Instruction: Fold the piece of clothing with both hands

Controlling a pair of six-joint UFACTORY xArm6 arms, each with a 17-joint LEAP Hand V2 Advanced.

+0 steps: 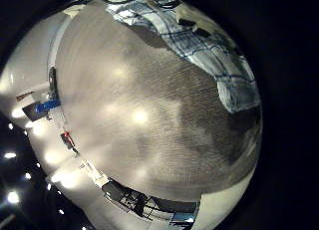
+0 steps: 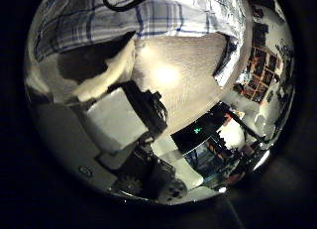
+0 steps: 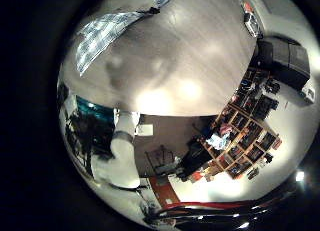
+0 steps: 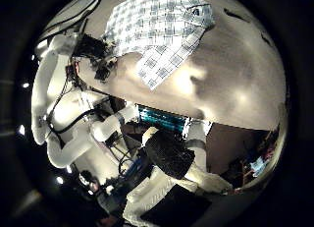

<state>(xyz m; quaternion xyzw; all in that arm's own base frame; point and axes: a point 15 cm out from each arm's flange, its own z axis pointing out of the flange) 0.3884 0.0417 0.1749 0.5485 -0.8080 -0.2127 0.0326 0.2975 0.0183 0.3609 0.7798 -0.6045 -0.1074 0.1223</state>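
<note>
A checked piece of clothing (image 4: pixel 162 35) lies spread on the table (image 4: pixel 231 75) in the right thumb side palm view. A hand (image 4: pixel 93 48) on a jointed arm sits at the garment's edge there. In the left thumb side palm view the garment (image 2: pixel 129 19) lies close past my left hand's own relaxed fingers (image 2: pixel 129 120), which hold nothing. The left little finger side palm view shows the garment (image 1: pixel 199 46) at the far side of the bare table (image 1: pixel 140 120). In the right little finger side palm view the garment (image 3: pixel 105 36) lies away from my right hand, whose finger (image 4: pixel 172 153) holds nothing.
The table edge (image 1: pixel 85 165) shows in the left little finger side palm view, with clutter beyond it. Shelves (image 3: pixel 235 131) stand beyond the table in the right little finger side palm view. A cable (image 2: pixel 124 3) of my left hand passes in front of the garment in the left thumb side palm view.
</note>
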